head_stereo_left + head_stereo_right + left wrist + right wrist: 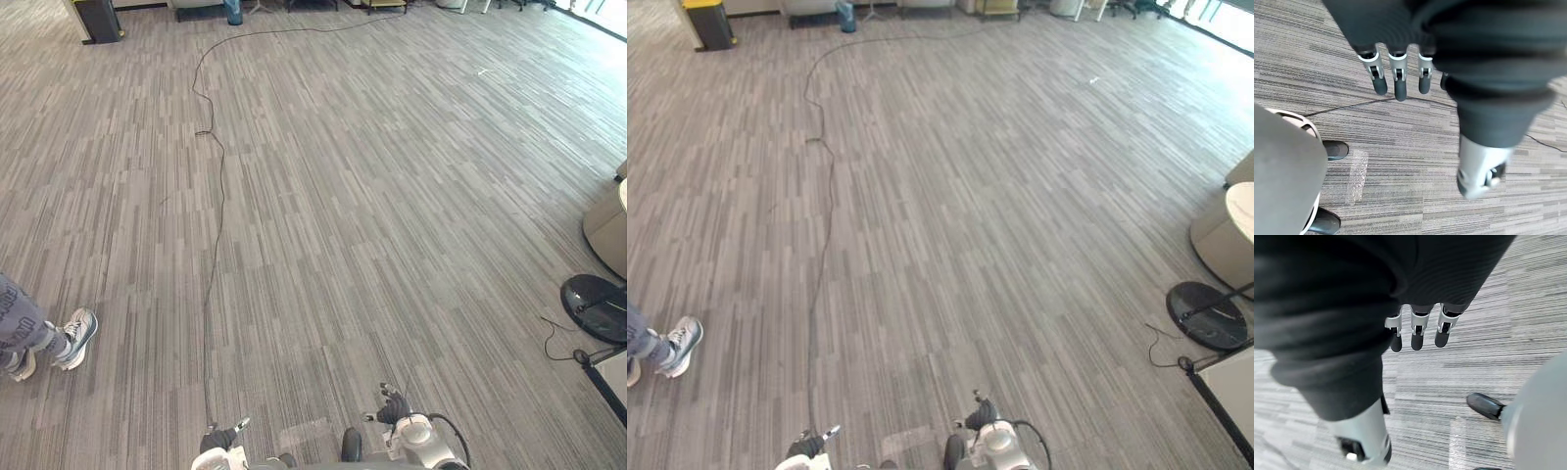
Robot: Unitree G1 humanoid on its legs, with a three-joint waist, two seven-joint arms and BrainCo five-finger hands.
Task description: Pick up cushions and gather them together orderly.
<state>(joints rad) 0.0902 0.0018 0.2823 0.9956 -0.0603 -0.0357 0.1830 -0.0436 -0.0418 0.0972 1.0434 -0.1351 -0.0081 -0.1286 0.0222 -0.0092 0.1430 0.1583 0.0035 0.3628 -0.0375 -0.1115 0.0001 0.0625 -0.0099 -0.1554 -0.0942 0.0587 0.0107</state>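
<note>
A beige rounded thing (608,227) sits at the right edge of the frame, cut off by the border; whether it is a cushion cannot be told. The left robot hand (1395,84) hangs released at the bottom of the frame, left of centre, with its fingers straight and loose above the floor (392,196) and nothing in them. The right robot hand (1417,335) hangs at the bottom, right of centre. It is released too, with straight fingers and the thumb held apart over bare carpet. The grey striped carpet spreads across the whole frame. At the left edge, below the middle, stands a person's leg with a grey-and-white sneaker (75,337). A black round base (595,306) lies at the right edge, just below the beige thing. A dark bin (707,23) with a yellow top stands in the upper left corner.
</note>
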